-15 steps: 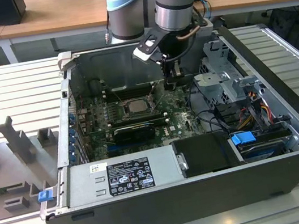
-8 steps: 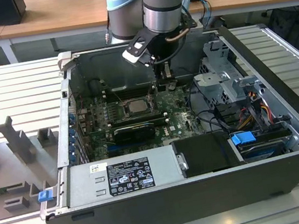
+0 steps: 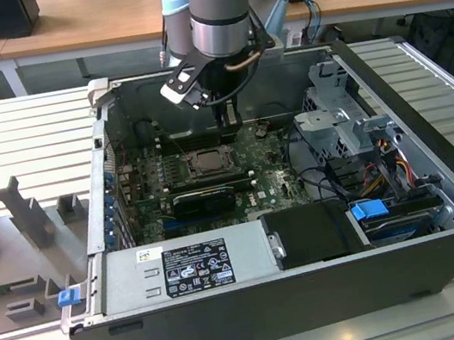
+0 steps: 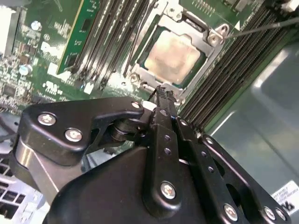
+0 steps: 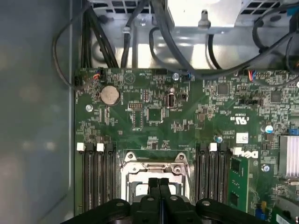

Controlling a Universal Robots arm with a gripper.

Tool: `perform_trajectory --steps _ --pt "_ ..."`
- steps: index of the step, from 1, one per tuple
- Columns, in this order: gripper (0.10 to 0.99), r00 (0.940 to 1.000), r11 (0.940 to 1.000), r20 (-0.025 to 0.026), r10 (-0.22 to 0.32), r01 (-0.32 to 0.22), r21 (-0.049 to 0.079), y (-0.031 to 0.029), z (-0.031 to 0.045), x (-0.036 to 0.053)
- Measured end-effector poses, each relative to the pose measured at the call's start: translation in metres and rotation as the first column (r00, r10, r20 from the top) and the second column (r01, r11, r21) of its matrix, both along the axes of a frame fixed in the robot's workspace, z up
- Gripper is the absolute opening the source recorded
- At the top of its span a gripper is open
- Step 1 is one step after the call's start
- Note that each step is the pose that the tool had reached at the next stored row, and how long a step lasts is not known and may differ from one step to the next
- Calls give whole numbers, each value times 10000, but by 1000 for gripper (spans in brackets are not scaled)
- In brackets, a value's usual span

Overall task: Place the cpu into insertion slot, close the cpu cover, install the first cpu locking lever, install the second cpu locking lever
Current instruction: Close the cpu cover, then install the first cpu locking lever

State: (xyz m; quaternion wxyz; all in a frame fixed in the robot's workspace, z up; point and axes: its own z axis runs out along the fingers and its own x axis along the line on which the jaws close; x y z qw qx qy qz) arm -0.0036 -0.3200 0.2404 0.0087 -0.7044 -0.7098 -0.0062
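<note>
The cpu, a pale silver-beige square, lies flat in the insertion slot of the green motherboard. The cpu cover, a silver frame, lies down around the chip; its hinged end appears in the first wrist view. A thin locking lever rod sticks out past one corner of the socket. My gripper is shut with nothing visible between its fingers, its tips just beside the socket's edge. In the exterior view the gripper hangs inside the case just behind the socket.
Long black memory slots flank the socket on both sides. A black expansion card lies in front of it. The power supply, a drive cage, loose cables and the case walls hem in the board.
</note>
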Motion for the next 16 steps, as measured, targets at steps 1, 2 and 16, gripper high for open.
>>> perform_trajectory --steps 1,2,16 --pt "106 10000 10000 1 8 -8 0 0 -40 -24" --pt "106 10000 10000 0 32 -32 1 0 -63 -42" --pt "106 10000 9999 5 96 -96 119 0 -78 -297"
